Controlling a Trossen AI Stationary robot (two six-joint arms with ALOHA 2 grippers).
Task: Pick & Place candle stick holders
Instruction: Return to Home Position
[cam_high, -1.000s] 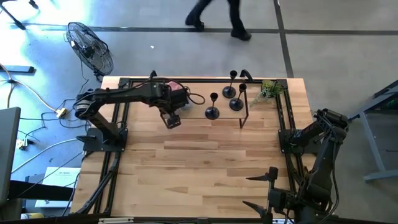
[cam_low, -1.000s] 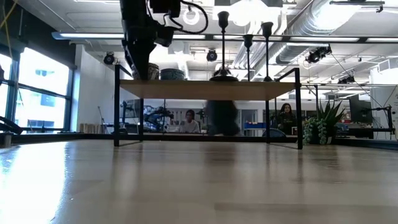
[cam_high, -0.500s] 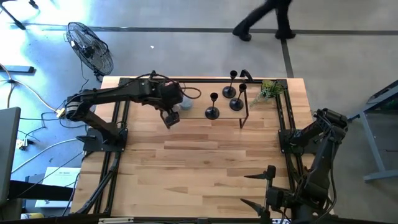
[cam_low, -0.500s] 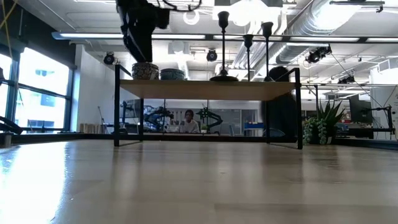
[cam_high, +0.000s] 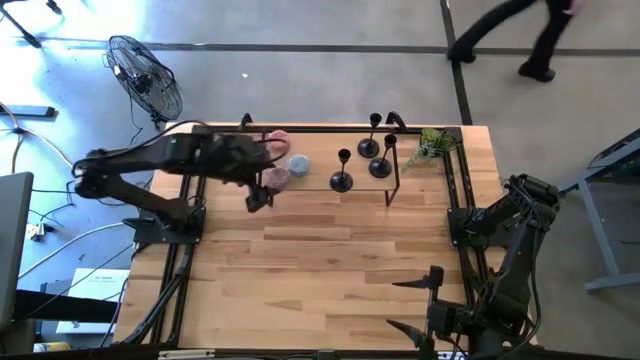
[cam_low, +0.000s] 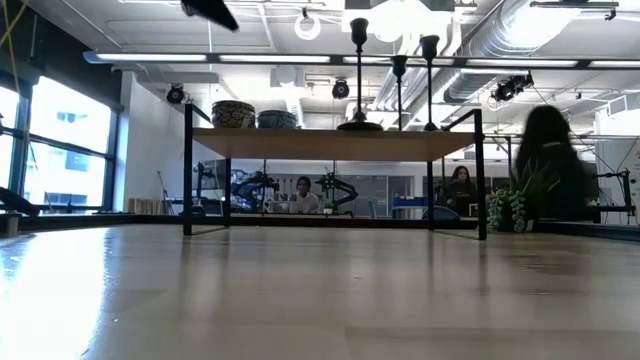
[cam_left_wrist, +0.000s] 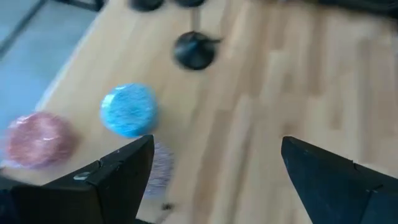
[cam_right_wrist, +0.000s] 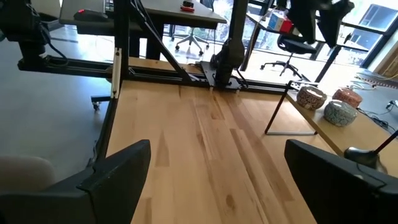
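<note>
Three black candle stick holders (cam_high: 342, 176) (cam_high: 370, 142) (cam_high: 381, 161) stand upright on their round bases on a raised wooden shelf (cam_low: 330, 143) at the table's far side. They also show in the low view (cam_low: 359, 70) (cam_low: 399, 90) (cam_low: 430, 80). My left gripper (cam_high: 258, 198) is open and empty, left of the holders and nearer the table's near edge. In the left wrist view (cam_left_wrist: 214, 174) one holder's base (cam_left_wrist: 194, 50) shows ahead of it. My right gripper (cam_high: 425, 300) is open and empty at the near right, and shows wide open in its own wrist view (cam_right_wrist: 214, 168).
Three small bowls (cam_high: 276, 140) (cam_high: 298, 165) (cam_high: 276, 178) sit on the shelf left of the holders. A potted plant (cam_high: 435, 143) stands at the far right. The shelf's black legs (cam_low: 187, 170) (cam_low: 480, 175) stand on the table. A person (cam_high: 520, 30) walks beyond the far edge.
My left gripper has drawn back from over the bowls toward the table's left and near edges and has risen, almost out of the low view's top. The bowls it stood over now show uncovered on the shelf. The person behind the table has walked rightward.
</note>
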